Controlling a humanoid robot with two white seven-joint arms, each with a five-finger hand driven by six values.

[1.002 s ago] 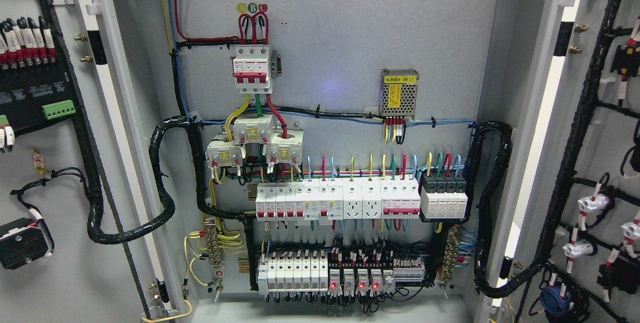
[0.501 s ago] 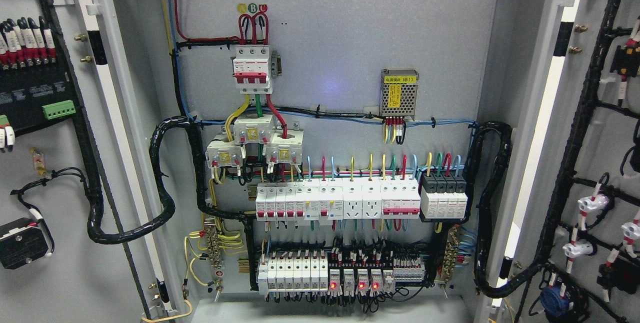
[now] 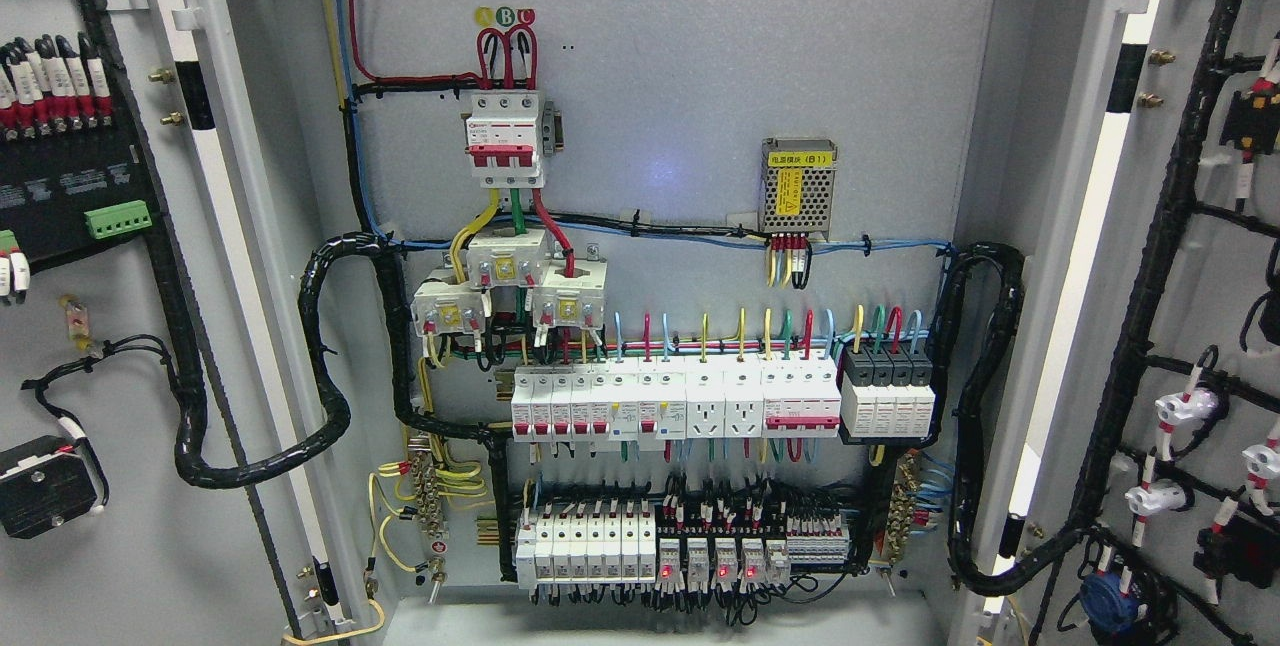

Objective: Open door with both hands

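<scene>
Either side, left door (image 3: 90, 326), right door (image 3: 1200, 276) (both open)

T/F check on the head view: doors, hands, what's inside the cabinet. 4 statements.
1. Both doors are swung open. True: left door and right door stand wide, showing wiring on their inner faces.
2. A robot hand grips the left door. False: no hand is in view.
3. The big red-and-white breaker sits at the upper left of the back panel. True.
4. The perforated metal box sits below the bottom breaker row. False: it is mounted well above.
</scene>
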